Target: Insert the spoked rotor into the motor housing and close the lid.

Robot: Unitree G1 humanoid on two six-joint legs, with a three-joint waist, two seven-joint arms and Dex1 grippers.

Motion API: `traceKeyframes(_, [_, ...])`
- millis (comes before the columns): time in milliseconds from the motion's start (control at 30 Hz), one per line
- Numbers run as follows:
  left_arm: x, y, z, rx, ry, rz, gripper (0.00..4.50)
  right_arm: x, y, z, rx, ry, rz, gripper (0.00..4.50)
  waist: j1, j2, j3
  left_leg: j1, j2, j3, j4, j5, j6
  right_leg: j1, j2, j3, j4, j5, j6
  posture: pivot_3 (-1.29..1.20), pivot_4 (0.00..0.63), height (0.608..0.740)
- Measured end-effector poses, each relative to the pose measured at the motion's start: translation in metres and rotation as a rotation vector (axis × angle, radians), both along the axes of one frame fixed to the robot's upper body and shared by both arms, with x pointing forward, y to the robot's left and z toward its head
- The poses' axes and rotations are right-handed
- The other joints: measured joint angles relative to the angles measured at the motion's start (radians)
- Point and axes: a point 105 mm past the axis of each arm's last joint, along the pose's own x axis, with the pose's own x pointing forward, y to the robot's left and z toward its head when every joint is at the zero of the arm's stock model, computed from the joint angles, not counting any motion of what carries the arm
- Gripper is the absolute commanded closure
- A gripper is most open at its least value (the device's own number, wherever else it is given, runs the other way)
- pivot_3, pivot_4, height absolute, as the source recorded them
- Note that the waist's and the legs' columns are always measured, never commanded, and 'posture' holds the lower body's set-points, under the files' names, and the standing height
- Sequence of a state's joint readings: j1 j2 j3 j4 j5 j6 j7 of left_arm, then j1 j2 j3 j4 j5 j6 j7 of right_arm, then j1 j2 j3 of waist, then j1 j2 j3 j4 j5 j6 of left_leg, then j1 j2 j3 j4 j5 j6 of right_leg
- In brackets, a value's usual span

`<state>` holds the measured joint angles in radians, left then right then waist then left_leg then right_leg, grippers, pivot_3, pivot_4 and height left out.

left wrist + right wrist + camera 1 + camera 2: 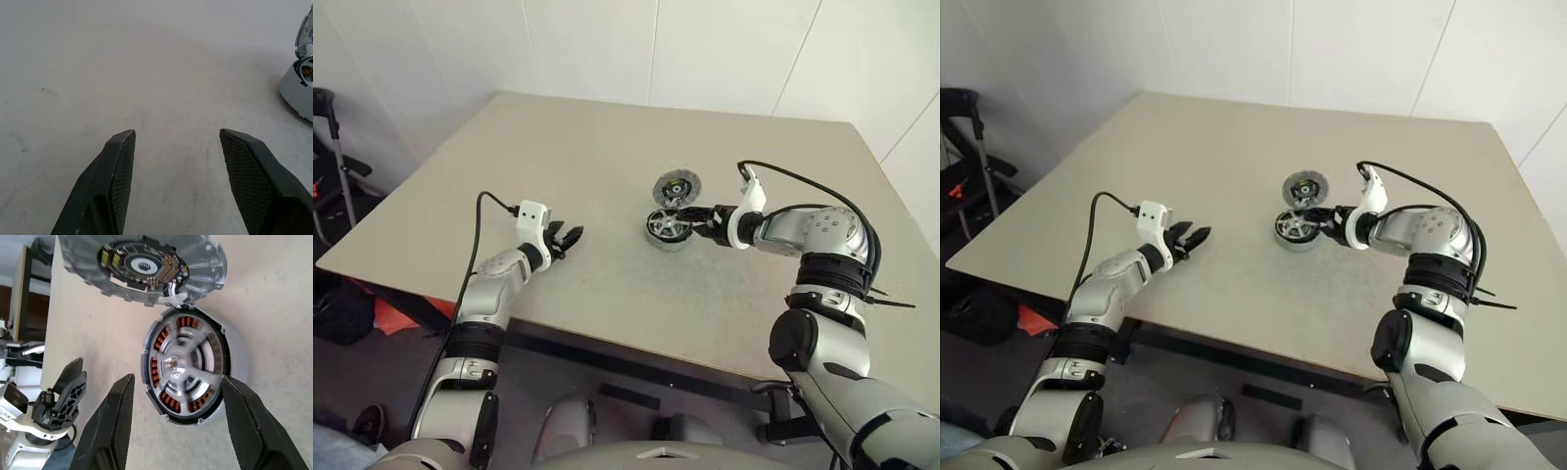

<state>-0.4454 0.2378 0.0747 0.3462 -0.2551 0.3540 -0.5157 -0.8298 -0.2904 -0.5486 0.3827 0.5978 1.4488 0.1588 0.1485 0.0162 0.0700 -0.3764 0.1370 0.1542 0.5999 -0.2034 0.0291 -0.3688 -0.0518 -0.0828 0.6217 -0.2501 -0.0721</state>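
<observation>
On table: spoked rotor (185,369) seated in motor housing (234,360) | right wrist view: copper windings | both fingers open, empty

The left gripper (176,142) hangs over the pale desk (146,73), its two black fingers (115,181) standing well apart with nothing between them; their inner pads are cross-hatched. Bare desk lies between the jaws and beyond them, marked by a few faint scuffs. Well off to one side of the gripper sits a slice of the silver motor housing (296,93) (a glint of copper winding shows inside it), resting on the desk.
</observation>
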Motion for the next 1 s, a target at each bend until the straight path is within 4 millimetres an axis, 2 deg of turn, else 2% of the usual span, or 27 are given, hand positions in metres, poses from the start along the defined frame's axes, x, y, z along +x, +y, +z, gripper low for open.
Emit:
traceKeyframes(200, [0.000,0.000,-0.001,0.002,0.002,-0.001,1.59,-0.002,-0.003,0.017,-0.119,-0.123,0.034,1.34,0.000,0.000,0.000,0.000,0.000,0.000,-0.001,0.000,0.000,0.000,0.000,0.000,0.000,0.000,0.001,0.00,0.000,0.740])
traceKeyframes(367, [0.000,0.000,-0.001,0.004,0.001,-0.001,1.59,-0.008,0.004,0.013,-0.275,-0.288,0.119,1.34,0.002,0.000,0.000,0.001,0.000,0.000,-0.001,0.000,0.000,0.001,0.000,0.000,-0.002,0.000,0.001,0.00,0.000,0.740])
traceKeyframes(533, [0.002,-0.001,-0.002,0.004,0.003,-0.002,1.59,-0.005,0.011,-0.025,-0.495,-0.367,0.180,2.94,-0.001,0.000,0.000,0.000,0.000,0.000,-0.001,0.000,0.000,0.001,0.000,0.000,-0.001,0.000,0.001,0.00,0.000,0.740])
traceKeyframes(667, [0.002,-0.001,-0.001,0.005,0.003,-0.001,1.59,0.004,0.010,-0.029,-0.542,-0.422,0.171,4.22,-0.004,0.000,0.000,0.001,0.000,0.000,-0.001,0.000,0.000,0.001,0.000,0.000,-0.001,-0.002,-0.003,0.00,0.000,0.740])
traceKeyframes(800, [0.002,0.000,-0.001,0.006,0.002,0.000,1.59,0.009,0.023,-0.028,-0.514,-0.454,0.198,4.22,-0.015,0.000,0.000,0.000,0.000,0.000,-0.001,0.000,0.001,0.000,0.000,0.000,-0.001,-0.002,-0.003,0.00,0.000,0.740])
traceKeyframes(1000, [0.002,0.001,-0.001,0.009,0.002,0.004,1.59,0.011,0.031,-0.020,-0.488,-0.493,0.221,4.37,-0.021,0.000,0.000,0.000,0.000,0.000,-0.001,-0.001,0.002,0.001,0.000,0.000,-0.001,-0.002,-0.003,0.00,0.000,0.740])
